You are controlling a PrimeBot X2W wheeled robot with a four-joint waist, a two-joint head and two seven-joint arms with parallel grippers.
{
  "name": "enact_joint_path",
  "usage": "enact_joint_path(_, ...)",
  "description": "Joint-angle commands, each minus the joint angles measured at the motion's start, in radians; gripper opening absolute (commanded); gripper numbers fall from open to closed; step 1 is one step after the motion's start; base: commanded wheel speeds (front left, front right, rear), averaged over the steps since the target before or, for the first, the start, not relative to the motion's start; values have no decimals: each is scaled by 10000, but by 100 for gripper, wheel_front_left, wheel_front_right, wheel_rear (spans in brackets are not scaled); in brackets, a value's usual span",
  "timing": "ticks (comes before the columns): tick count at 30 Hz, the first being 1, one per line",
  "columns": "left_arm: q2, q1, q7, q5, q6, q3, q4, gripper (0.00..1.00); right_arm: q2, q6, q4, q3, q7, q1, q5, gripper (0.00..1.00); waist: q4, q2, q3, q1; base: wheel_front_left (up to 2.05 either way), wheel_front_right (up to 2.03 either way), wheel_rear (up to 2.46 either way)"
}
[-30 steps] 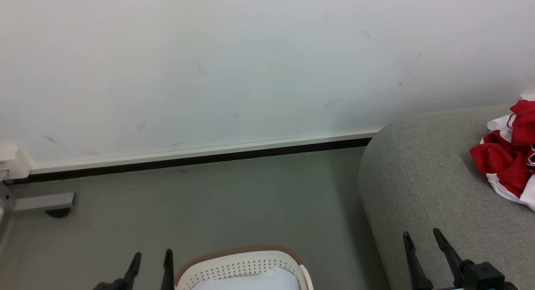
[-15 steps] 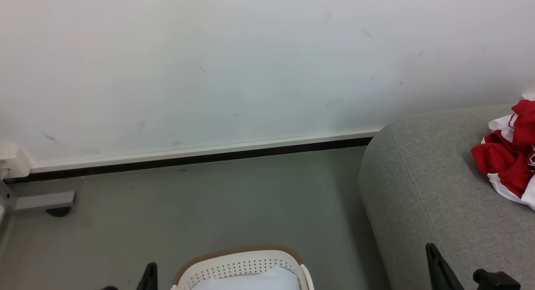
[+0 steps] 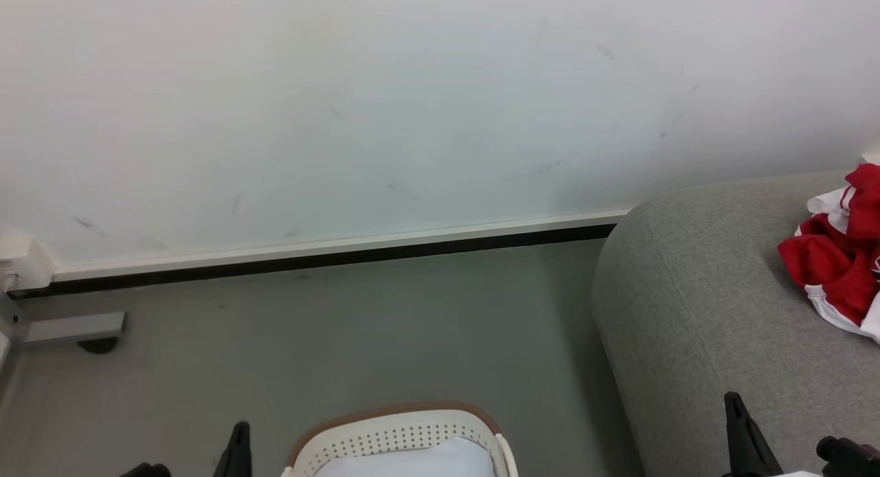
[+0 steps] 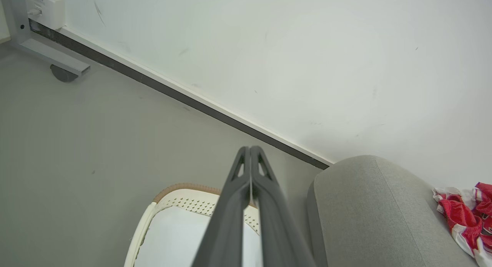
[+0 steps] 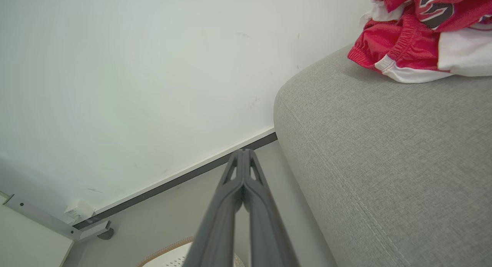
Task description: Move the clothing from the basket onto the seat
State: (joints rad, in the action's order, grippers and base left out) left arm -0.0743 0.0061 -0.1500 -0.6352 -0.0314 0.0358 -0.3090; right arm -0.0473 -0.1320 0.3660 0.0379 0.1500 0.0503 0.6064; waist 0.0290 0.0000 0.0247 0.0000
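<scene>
While both the left pincer [image 4: 250, 149] and right pincer [image 5: 243, 152] are pressed fully closed on nothing, the clothing [image 3: 835, 278] lies heaped on the seat [image 3: 687, 312]; what shows of the basket [image 3: 395, 434] on the floor holds no red, so the move seems finished.

No legible text; black-white block characters on clothing [image 5: 388, 44] cut off, unreadable

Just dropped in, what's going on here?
Nothing is being handled: the left gripper, by the basket on the floor, and the right gripper, by the seat, are both shut and empty. A heap of red and white clothing lies on the seat. The visible part of the basket looks empty.
</scene>
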Motion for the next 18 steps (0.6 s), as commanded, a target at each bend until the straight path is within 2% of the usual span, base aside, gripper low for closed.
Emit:
enact_joint_path(1, -22, -238, 46, -299, -54, -91, 171, 0, -24, 5, -191, -72, -60, 266, 289, 0, -2, 0, -2, 0, 0, 0, 0)
enact_joint_path(18, 41, -483, 679, -2607, -291, -438, 295, 0, -30, 8, -455, -427, -691, 372, 2663, 0, -51, 0, -49, 0, 0, 0, 0)
